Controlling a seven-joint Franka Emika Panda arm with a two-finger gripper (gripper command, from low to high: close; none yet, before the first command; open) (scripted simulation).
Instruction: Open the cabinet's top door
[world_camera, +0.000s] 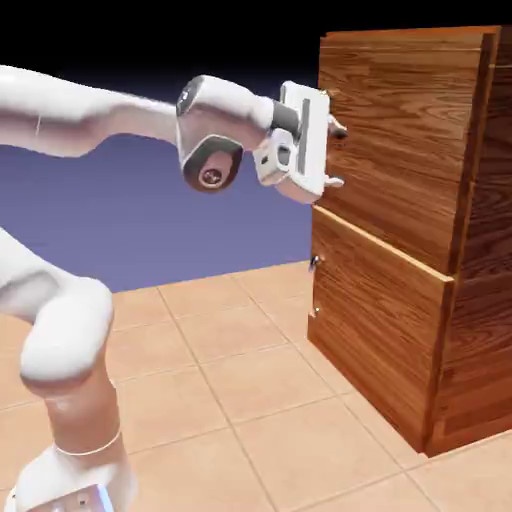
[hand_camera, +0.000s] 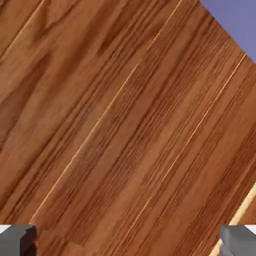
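Glossy white rounded arm (world_camera: 60, 330), grey-capped joints, grey fingertips (hand_camera: 17, 239)

top door (world_camera: 400, 150) handle hidden behind tool (world_camera: 336, 155), cabinet (world_camera: 470, 300) cut off at right

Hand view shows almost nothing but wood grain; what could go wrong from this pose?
1. The gripper is hard up against the top door, and no handle shows between its fingertips, so closing may catch nothing.
2. Pushing further forward could jam the fingers into the panel.
3. The lower door is shut below; a downward slip might snag it.

One cabinet (world_camera: 420, 230), two doors, one arm (world_camera: 90, 120).
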